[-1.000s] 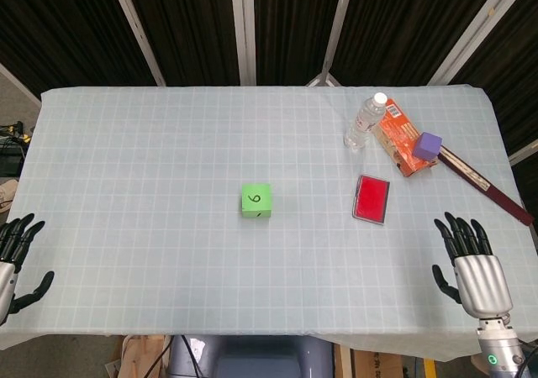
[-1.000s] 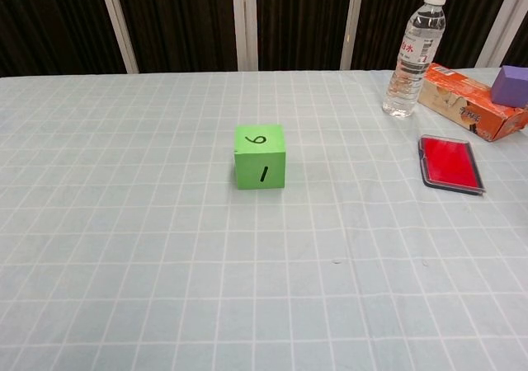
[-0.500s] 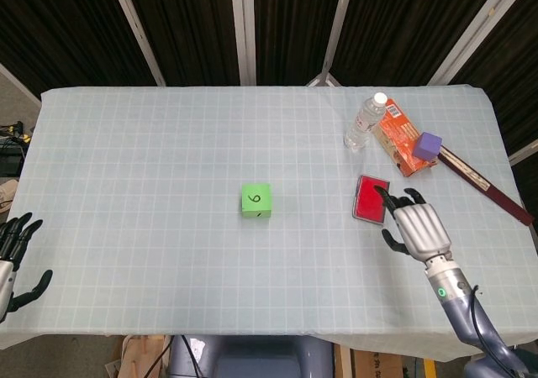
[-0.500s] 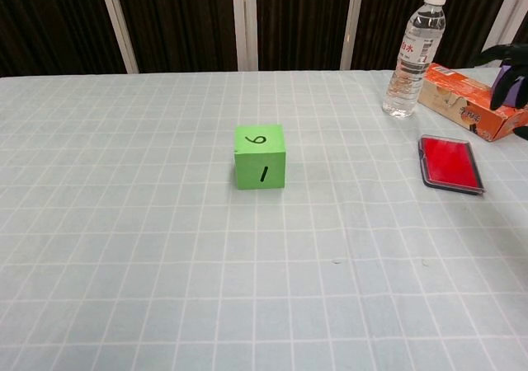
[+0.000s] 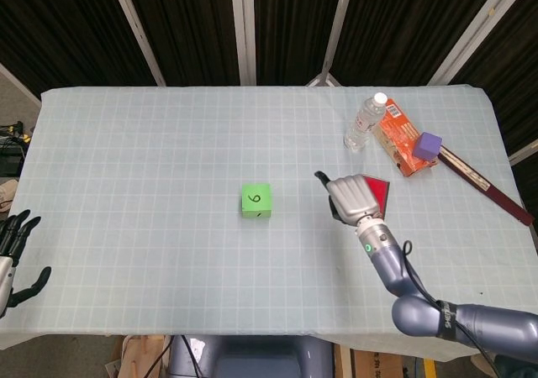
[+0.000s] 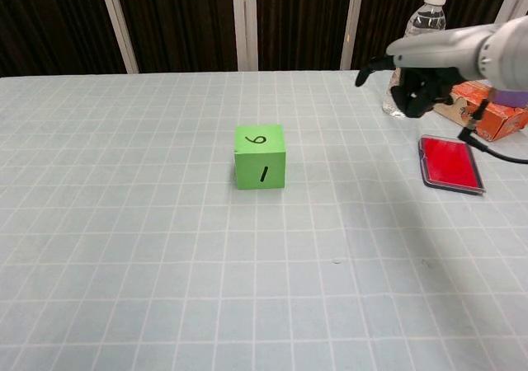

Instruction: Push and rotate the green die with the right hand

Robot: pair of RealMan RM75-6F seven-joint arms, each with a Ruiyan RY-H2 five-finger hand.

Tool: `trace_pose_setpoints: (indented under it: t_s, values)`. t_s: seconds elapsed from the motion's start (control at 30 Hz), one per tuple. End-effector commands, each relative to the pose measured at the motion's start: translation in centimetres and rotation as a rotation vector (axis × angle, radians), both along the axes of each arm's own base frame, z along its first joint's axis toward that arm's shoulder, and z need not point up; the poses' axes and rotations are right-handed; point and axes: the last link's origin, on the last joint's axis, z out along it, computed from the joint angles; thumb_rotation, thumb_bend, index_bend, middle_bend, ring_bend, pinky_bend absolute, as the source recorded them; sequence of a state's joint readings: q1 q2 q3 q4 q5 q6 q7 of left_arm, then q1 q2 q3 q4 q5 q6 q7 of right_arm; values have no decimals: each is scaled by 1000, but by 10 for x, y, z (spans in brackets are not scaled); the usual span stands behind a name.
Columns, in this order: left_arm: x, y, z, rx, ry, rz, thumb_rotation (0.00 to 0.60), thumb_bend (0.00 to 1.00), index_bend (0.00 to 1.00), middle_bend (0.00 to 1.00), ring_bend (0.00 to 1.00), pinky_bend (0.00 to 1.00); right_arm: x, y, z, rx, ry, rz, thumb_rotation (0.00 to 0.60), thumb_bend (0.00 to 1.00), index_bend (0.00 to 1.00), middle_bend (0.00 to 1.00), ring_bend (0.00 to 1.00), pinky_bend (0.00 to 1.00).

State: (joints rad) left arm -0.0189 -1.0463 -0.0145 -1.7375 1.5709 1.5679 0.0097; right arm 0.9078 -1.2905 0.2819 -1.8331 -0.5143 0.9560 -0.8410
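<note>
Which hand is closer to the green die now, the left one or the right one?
The right hand. It hangs above the table to the right of the green die, not touching it. The left hand rests far off at the table's near left corner.

A matt, pale grid-printed cloth covers the table. The green die looks matt and smooth. The right hand has a satin silver shell and black fingers. Behind it stand a clear glossy plastic bottle and a printed orange cardboard box; beneath it lies a glossy red case.
</note>
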Motion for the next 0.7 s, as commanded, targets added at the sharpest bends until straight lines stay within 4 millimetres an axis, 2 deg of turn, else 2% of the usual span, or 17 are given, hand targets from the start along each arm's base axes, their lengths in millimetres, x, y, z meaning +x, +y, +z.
trace_pose_setpoints:
  t_s: [0.03, 0.4, 0.7]
  values:
    - [0, 1, 0, 0, 0, 2, 600, 431, 103, 0, 0, 41, 42, -8, -29, 68, 93, 14, 600, 882, 168, 848, 815, 709]
    - [-1, 4, -1, -5, 7, 17, 600, 431, 103, 0, 0, 41, 83, -11, -54, 96, 240, 34, 600, 898, 168, 848, 816, 709]
    - [-3, 6, 1, 1, 1, 29, 600, 431, 103, 0, 0, 42, 113, -14, -66, 126, 238, -1, 600, 900, 167, 848, 816, 709]
